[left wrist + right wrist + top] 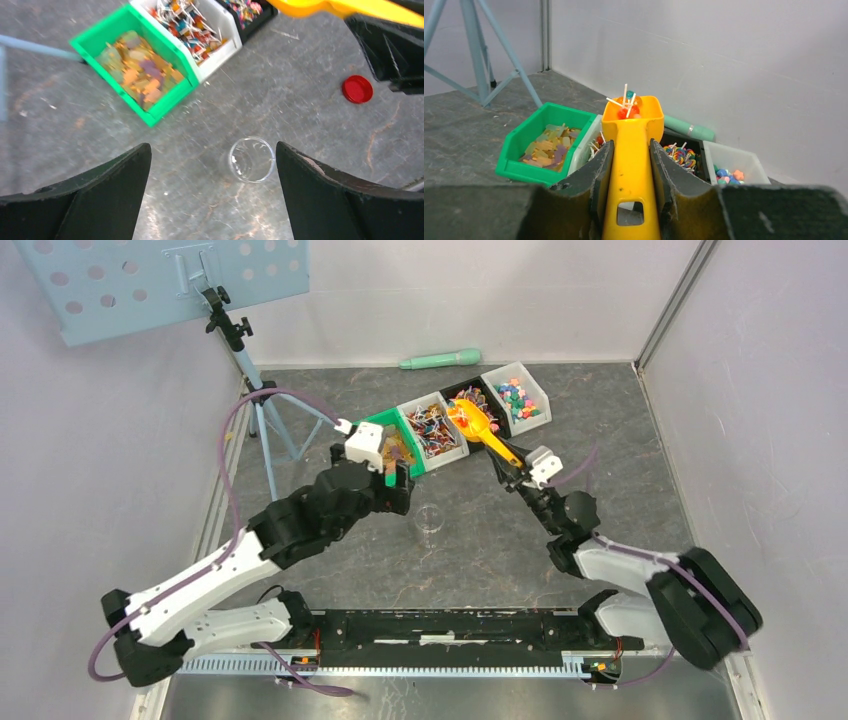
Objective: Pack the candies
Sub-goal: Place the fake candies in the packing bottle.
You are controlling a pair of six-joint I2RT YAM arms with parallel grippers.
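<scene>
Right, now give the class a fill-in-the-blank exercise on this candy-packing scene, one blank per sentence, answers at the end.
1. The right gripper is shut on the ____ scoop.
2. The left gripper, above the clear cup, has its fingers ____.
3. The small round lid on the table is ____.
4. The golden candies lie in the ____ bin.
Missing words: yellow, open, red, green.
</scene>
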